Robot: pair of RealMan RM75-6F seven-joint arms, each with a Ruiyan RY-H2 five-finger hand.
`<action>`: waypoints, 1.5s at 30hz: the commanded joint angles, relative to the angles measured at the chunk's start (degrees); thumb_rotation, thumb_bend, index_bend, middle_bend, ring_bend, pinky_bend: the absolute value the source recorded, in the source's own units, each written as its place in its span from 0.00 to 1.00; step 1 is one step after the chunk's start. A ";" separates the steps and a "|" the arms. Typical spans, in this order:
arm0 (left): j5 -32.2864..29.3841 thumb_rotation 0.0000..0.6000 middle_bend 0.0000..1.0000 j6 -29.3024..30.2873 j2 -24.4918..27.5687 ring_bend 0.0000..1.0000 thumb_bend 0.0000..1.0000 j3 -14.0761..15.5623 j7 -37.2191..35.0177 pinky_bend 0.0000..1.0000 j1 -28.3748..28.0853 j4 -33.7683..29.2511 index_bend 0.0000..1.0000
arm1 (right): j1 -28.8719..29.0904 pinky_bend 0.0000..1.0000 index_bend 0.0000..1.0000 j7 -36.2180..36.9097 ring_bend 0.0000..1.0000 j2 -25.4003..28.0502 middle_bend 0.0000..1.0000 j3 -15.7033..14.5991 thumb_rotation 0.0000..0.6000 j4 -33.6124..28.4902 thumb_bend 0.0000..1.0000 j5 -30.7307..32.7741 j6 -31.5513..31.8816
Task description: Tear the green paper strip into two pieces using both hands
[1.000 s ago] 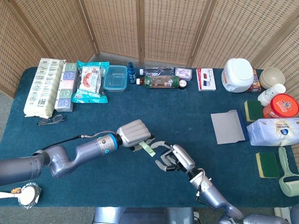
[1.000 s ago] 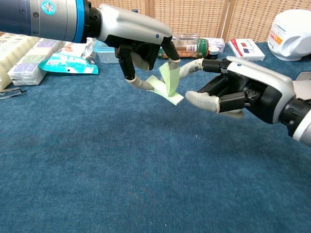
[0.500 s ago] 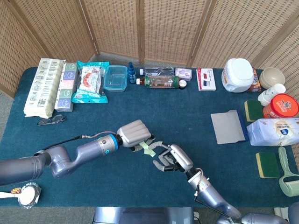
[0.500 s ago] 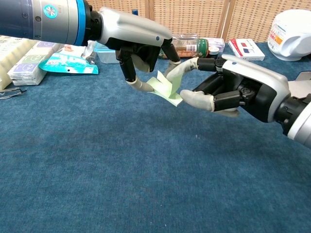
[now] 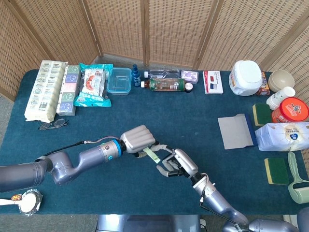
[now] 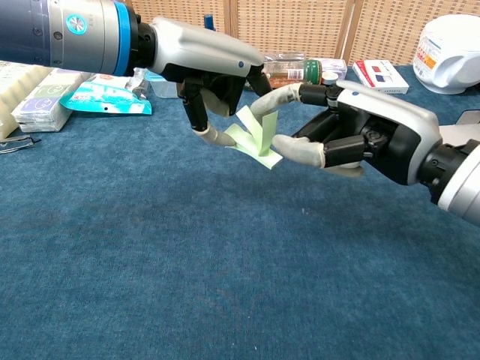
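Observation:
The green paper strip [image 5: 152,155] [image 6: 255,137] has two leaves standing up in a V and is held above the blue table cloth [image 5: 193,116]. My left hand [image 5: 138,139] [image 6: 204,61] pinches its left part from above. My right hand [image 5: 175,163] [image 6: 358,133] comes in from the right with its fingers spread around the strip's free end. Its thumb tip [image 6: 291,151] is just above the lower corner, and one finger [image 6: 271,106] curves past the upper edge. A clear gap stays between thumb and finger, and I see no firm pinch by this hand.
Along the back edge stand food packs [image 5: 46,89], a clear box [image 5: 119,80], bottles [image 5: 166,84] and a white jar [image 5: 246,77]. Glasses [image 5: 53,124] lie at the left. At the right are a grey sheet [image 5: 235,131], sponges [image 5: 276,170] and a wipes pack [image 5: 285,136].
My right hand has moved only slightly left, its thumb still next to the strip's lower end. The left hand has stayed in place with the strip.

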 commanded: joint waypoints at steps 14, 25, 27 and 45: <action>0.06 1.00 1.00 0.13 -0.64 1.00 0.46 0.17 -0.47 1.00 -0.36 1.13 0.69 | 0.20 0.98 0.29 -0.36 1.00 0.03 0.95 -0.41 0.94 0.64 0.55 0.24 0.27; 0.38 1.00 1.00 -0.24 -0.71 1.00 0.46 -0.01 -1.20 1.00 -1.03 1.24 0.69 | 0.39 0.98 0.27 1.09 1.00 0.08 0.95 -0.51 0.93 1.35 0.56 0.02 0.41; 0.37 1.00 1.00 -0.31 -0.91 1.00 0.46 -0.01 -1.28 1.00 -1.13 1.33 0.69 | 0.45 0.98 0.27 1.12 1.00 0.20 0.94 -0.50 0.93 1.33 0.56 -0.02 0.42; 0.39 1.00 1.00 -0.03 -1.48 1.00 0.46 0.63 -0.64 1.00 -1.15 1.83 0.69 | 0.37 0.97 0.22 2.80 1.00 1.11 0.94 -0.55 0.93 1.46 0.56 0.45 0.53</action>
